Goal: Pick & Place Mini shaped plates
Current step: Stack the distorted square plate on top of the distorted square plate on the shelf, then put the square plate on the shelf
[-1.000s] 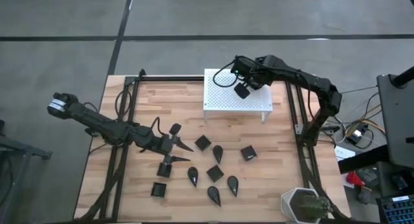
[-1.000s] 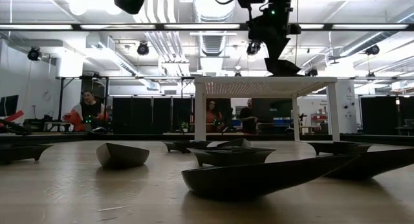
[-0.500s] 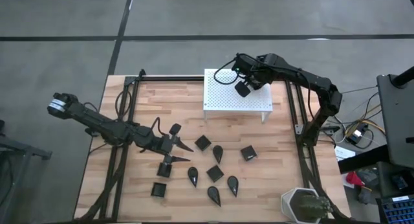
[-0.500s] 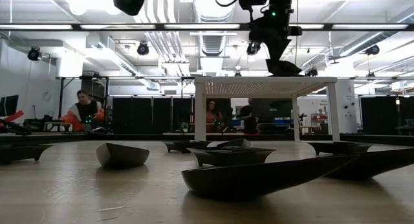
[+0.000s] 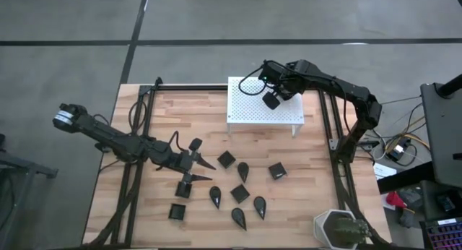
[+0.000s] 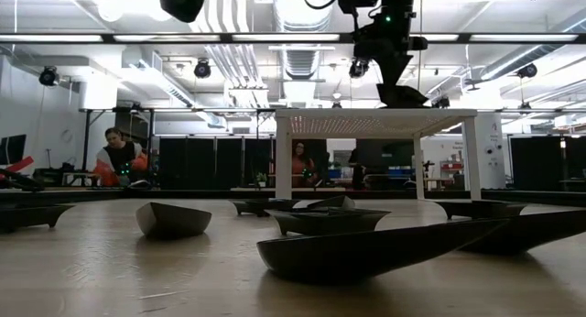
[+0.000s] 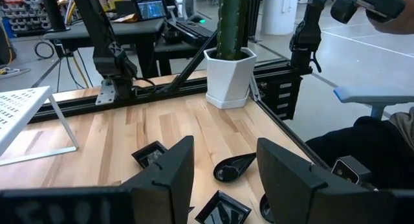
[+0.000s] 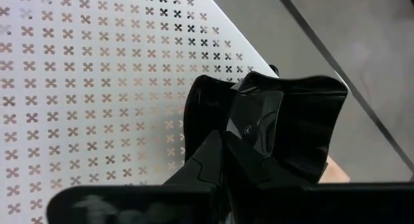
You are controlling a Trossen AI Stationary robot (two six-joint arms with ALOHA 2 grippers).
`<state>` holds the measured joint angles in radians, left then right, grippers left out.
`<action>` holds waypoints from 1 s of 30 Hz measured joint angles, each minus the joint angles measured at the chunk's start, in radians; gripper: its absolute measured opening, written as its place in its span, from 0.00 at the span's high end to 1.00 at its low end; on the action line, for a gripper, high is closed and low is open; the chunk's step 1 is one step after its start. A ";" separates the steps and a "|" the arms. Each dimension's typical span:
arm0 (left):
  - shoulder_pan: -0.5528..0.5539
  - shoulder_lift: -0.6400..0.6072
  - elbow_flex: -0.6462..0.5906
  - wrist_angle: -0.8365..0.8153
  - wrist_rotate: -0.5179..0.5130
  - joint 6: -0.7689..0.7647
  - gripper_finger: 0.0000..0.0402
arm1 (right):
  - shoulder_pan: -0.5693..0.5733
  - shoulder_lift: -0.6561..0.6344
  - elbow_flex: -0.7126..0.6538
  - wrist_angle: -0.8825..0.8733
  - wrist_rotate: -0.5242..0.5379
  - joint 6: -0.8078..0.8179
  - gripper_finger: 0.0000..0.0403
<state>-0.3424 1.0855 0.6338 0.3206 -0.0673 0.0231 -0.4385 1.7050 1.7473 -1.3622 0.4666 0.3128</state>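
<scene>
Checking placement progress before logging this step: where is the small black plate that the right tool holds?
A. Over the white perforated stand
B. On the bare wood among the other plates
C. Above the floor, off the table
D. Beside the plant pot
A: the right tool is shut on a mini plate above the white perforated stand, away from the plates left on the wood.

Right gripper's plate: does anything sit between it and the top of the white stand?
Nothing visible does. The right gripper holds a square plate just above the white stand, whose perforated top shows no other plate or object beneath it.
</scene>
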 joint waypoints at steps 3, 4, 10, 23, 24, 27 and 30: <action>0.000 0.000 0.000 0.000 0.000 0.000 0.59 | 0.000 0.000 0.000 -0.003 -0.001 0.001 0.98; -0.001 0.000 0.000 0.000 0.000 0.000 0.59 | 0.000 0.000 0.000 -0.005 -0.001 0.001 0.97; -0.001 0.000 0.000 0.000 0.000 -0.001 0.59 | 0.000 0.000 0.000 -0.028 -0.004 0.023 0.89; -0.001 0.000 0.000 -0.010 -0.001 -0.001 0.59 | 0.016 0.000 0.005 -0.025 -0.004 0.023 0.72; -0.001 0.000 0.000 -0.016 -0.001 -0.001 0.59 | 0.021 0.000 0.007 -0.023 -0.004 0.023 0.71; -0.001 0.000 0.000 -0.034 -0.002 -0.001 0.59 | 0.042 0.000 0.008 -0.022 -0.004 0.017 0.72; 0.001 0.000 0.000 -0.063 -0.017 0.020 0.59 | 0.065 0.000 0.008 -0.021 -0.003 0.003 0.74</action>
<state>-0.3412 1.0859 0.6334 0.2575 -0.0841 0.0436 -0.3738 1.7050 1.7557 -1.3827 0.4632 0.3154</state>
